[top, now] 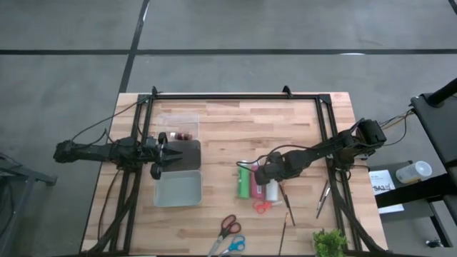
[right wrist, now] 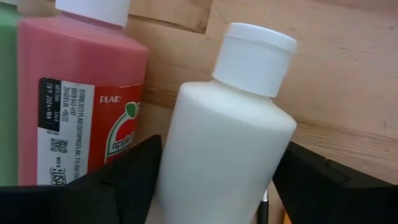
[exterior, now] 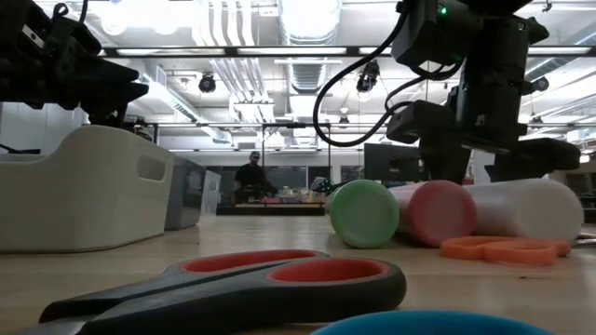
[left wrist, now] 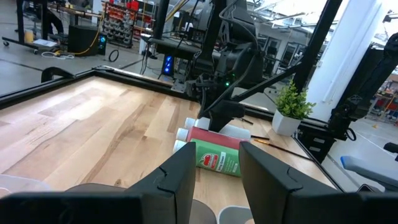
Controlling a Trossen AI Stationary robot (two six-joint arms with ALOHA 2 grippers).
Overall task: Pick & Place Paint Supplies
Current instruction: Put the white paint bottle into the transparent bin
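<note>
Worktop (top: 228,121), pale wood, dark frame round it.

Containers, about 9 o'clock of centre: a clear tub (top: 178,123) with small dark items inside, not identifiable; just at its 6 o'clock a dark tray (top: 187,153); below that a pale bin (top: 178,188), nothing seen in it. The low view shows the bin's wall only.

Left gripper (top: 161,151) hangs over the dark tray, jaws part open, holding nothing.

Right gripper (top: 270,175), around 4 o'clock of centre, is down over the bottles. Jaws wide, one finger either side of the white bottle (right wrist: 227,149); contact cannot be told.

Three bottles lie on their sides, touching in a row: green bottle (top: 245,183), red bottle (top: 257,181), then the white one at the 3 o'clock end.

Orange scissors (top: 262,206) just at 6 o'clock of the bottles. Red-handled scissors (top: 228,225) and blue-handled scissors (top: 233,246) near the 6 o'clock edge.

Thin brushes: one (top: 284,193) just beside the white bottle, one (top: 286,227) further toward 6 o'clock, two (top: 322,198) by the frame at 3 o'clock.

Small green plant (top: 330,243) at 5 o'clock corner.
</note>
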